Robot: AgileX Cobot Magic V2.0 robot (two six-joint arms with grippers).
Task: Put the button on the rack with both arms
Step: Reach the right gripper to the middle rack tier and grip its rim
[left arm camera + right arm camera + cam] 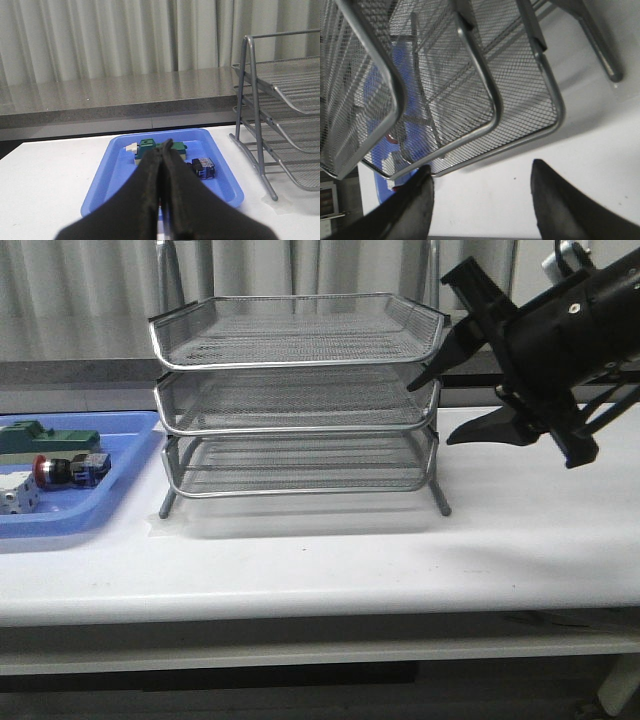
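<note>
White desk (330, 550), grey curtain behind. Rack (297, 400): desk centre. Button (68, 469): in blue tray (130, 455), left edge. Right gripper (452, 400): jaws wide, empty, beside rack. Left gripper (162, 152): fingers pressed together, empty.

The three-tier silver wire-mesh rack (297, 400) stands mid-table on the white tabletop (400, 550). Left of it, close by, lies the flat blue plastic tray (120, 502), holding the red-capped push-button switch (68, 469); the green-and-white block (45, 439) lies farther back, and the white cube (18, 495) sits nearer.
</note>
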